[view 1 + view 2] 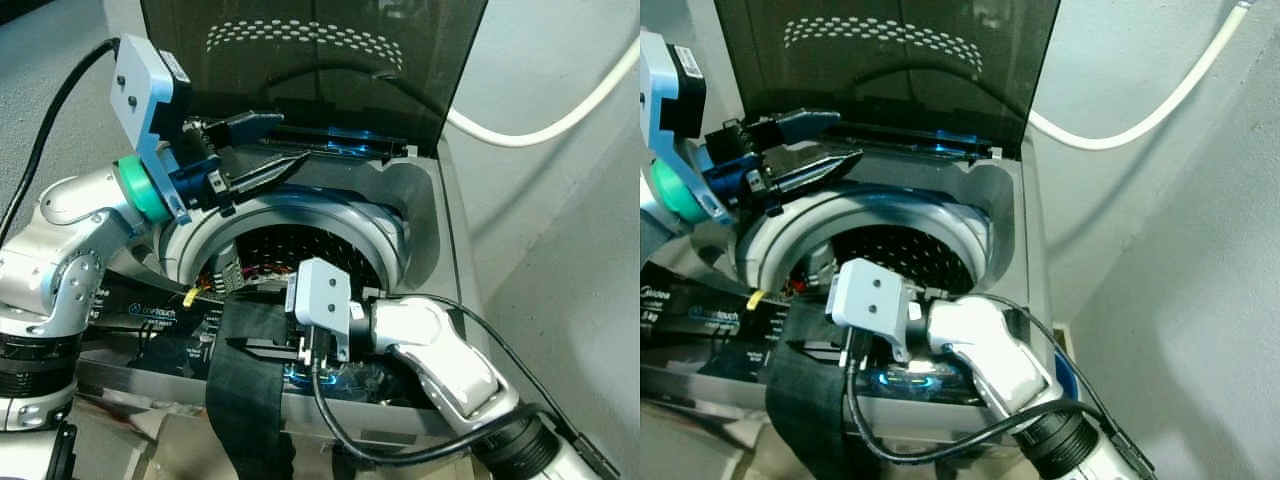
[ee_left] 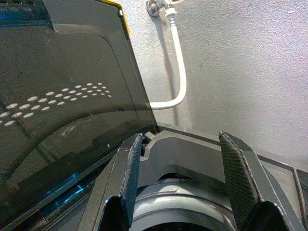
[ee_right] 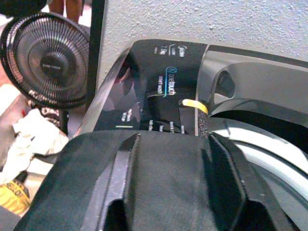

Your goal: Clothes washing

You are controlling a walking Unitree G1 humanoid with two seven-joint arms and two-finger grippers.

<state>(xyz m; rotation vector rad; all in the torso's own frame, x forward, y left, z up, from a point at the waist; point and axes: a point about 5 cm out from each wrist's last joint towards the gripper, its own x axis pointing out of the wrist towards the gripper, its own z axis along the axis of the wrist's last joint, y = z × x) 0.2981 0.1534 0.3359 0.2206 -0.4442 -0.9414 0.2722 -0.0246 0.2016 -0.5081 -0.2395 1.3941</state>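
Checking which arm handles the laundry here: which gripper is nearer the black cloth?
Right. The right gripper is on the black cloth draped over the washer's front edge. The left gripper hovers open above the drum's far rim, apart from it.

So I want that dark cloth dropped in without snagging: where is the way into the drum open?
The far half of the drum is open, between the raised lid and the right gripper. The front rim is crowded: black garment draped over it, right gripper on it. The left gripper hovers open at the back-left.

Silver arms, green wrist ring (image 1: 135, 192), black cables, black-fingered pincers
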